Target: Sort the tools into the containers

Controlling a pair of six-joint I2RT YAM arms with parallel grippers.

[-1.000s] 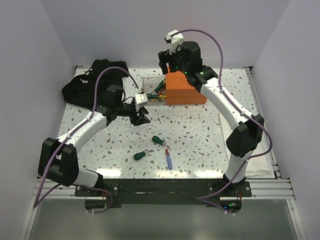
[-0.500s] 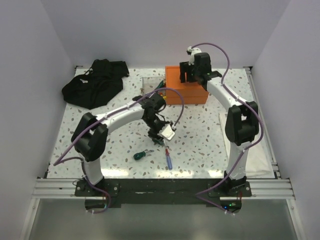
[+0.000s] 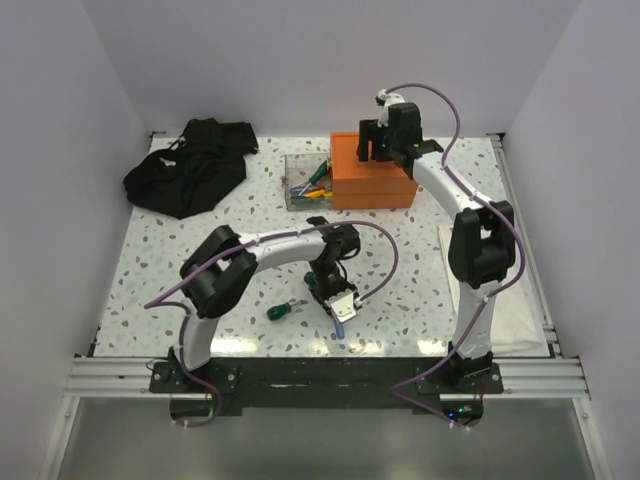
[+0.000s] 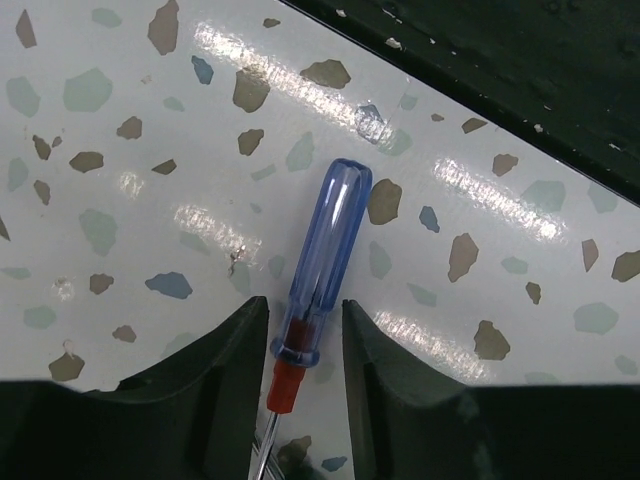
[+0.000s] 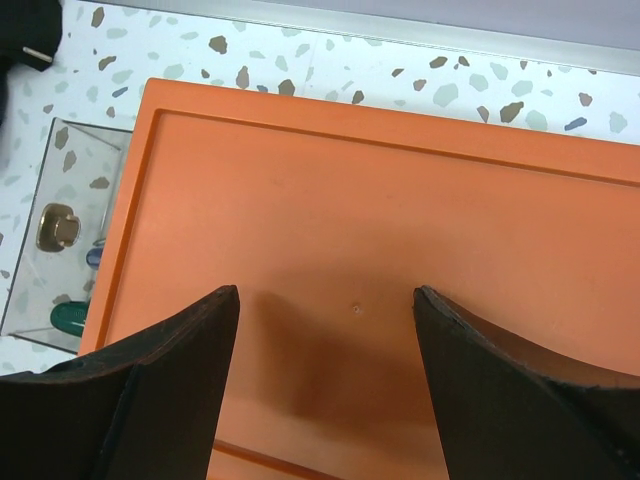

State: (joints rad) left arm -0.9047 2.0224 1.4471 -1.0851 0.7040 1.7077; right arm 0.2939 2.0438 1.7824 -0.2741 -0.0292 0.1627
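Note:
A screwdriver with a clear blue handle [image 4: 325, 250], a red collar and a thin shaft lies on the speckled table near the front edge [image 3: 341, 324]. My left gripper [image 4: 305, 320] is down over it [image 3: 337, 302], closing, with a finger on each side of the handle's lower end and narrow gaps showing. A stubby green screwdriver [image 3: 280, 311] lies just left of it. The clear bin [image 3: 305, 181] holds several tools. The orange box [image 3: 371, 180] stands next to it. My right gripper [image 5: 325, 300] hovers wide open and empty over the box's flat top [image 5: 400, 200].
A black cloth heap [image 3: 190, 165] lies at the back left. A white sheet [image 3: 520, 300] lies along the right edge. The black front rail [image 4: 520, 70] is just past the blue handle. The bin's corner [image 5: 60, 240] shows in the right wrist view.
My left arm swung from beside the bin to the front centre and came down around the blue screwdriver. My right gripper dropped over the orange box, then stayed still.

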